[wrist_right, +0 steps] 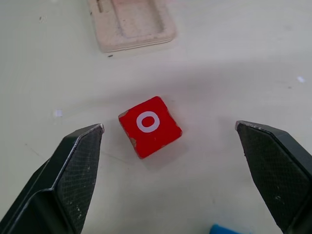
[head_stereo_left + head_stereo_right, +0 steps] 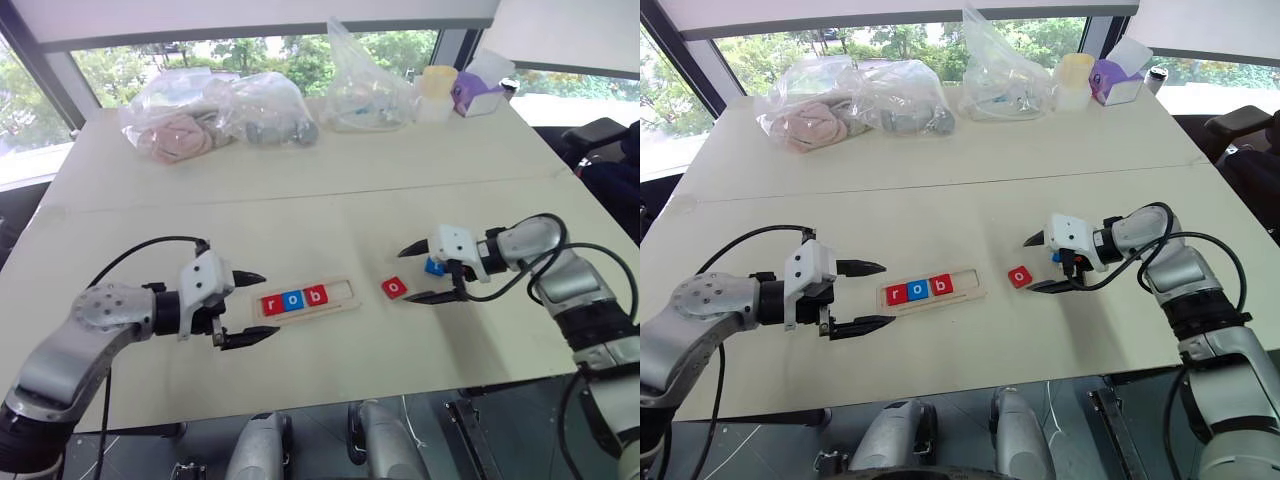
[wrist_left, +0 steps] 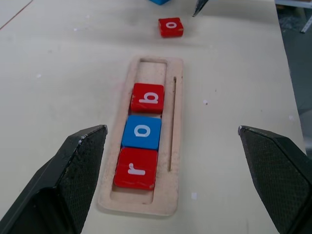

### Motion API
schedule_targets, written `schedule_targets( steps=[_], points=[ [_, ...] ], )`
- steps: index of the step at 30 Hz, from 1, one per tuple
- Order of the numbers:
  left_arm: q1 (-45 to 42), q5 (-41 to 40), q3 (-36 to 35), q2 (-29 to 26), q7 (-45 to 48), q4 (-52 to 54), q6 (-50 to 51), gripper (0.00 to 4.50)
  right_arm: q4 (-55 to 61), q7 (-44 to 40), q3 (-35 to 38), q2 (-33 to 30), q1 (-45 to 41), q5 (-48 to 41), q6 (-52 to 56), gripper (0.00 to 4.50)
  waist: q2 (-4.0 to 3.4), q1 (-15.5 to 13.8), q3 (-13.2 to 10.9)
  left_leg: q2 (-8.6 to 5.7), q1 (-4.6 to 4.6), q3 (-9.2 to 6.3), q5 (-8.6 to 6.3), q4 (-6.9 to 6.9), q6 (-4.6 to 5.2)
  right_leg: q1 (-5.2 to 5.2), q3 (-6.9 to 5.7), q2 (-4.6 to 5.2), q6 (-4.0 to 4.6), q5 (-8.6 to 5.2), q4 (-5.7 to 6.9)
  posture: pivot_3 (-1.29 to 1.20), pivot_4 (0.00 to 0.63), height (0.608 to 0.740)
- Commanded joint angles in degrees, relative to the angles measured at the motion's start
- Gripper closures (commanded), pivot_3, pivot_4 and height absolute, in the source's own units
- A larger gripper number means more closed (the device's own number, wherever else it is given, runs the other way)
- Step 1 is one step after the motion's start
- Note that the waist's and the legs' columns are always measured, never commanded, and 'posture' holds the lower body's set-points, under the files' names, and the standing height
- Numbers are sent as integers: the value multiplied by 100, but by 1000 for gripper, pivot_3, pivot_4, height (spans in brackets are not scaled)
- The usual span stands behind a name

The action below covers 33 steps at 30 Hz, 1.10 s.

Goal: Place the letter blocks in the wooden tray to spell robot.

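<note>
Occlusion affected one item: the small blue letter block lay largely behind the right pincer, and its letter could not be read; in the right wrist view just a corner of it entered the frame. The contents of the clear plastic bags at the far edge of the cream tabletop were hard to make out, as were the pale yellow cup and purple box beside them.

The long narrow pale wooden tray lay flat near the middle of the tabletop, its long axis running left to right and tilted slightly up toward the right end. Its slot held three square blocks touching in a row from the left end: red "r", blue "o", red "b". The remaining slot length at the right end was bare.

The loose red square block with white "o" lay flat on the tabletop just right of the tray, apart from it, its edges turned askew to the tray's axis.

The right pincer was released, fingers spread wide, pointing left with the red "o" block just beyond its fingertips and untouched. The left pincer was likewise released and held nothing, pointing right at the tray's left end.
</note>
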<state>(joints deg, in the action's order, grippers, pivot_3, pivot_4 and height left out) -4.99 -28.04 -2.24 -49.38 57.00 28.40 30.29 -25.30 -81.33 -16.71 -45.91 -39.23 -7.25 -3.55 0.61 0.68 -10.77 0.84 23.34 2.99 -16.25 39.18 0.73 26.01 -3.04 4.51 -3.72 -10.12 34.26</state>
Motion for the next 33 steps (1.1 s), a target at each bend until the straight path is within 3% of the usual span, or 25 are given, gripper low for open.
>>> schedule_targets(
  steps=[1,12,15,20,25,33],
  points=[
    [124,-38,-323,-102,-43,253,-75,0,-647,-359,6,178,-369,114,-277,36,0,-4,0,1,0,1,0,0,0,0,0,2,0,0,0,0,150,740],
    [317,-51,-503,-151,-97,337,-49,0,-1628,-644,-67,654,-749,587,-1014,36,-2,-1,0,2,-6,-1,2,3,-3,-9,-1,6,1,1,3,0,150,740],
    [316,-62,-507,-164,-118,358,-31,0,-1761,-641,-48,718,-779,664,-1109,849,-2,2,0,1,-9,0,2,3,-3,-12,0,6,1,1,3,0,150,740],
    [227,-95,-489,-182,-168,406,67,0,-1814,-676,-75,794,-741,754,-1276,3375,-2,6,0,3,-46,-1,2,3,-4,-49,0,6,3,0,3,0,150,740],
    [137,-141,-461,-195,-203,451,172,0,-1081,-716,71,837,-629,481,-690,3373,-3,6,-1,7,-85,-1,1,-2,-4,-81,1,6,4,-1,3,0,150,740],
    [-24,-142,-305,-127,-262,453,228,0,1098,-384,20,1059,-284,113,1312,3373,-6,-5,-3,10,-84,-2,1,-6,-5,-76,0,6,4,-1,7,0,150,740]
  ],
)
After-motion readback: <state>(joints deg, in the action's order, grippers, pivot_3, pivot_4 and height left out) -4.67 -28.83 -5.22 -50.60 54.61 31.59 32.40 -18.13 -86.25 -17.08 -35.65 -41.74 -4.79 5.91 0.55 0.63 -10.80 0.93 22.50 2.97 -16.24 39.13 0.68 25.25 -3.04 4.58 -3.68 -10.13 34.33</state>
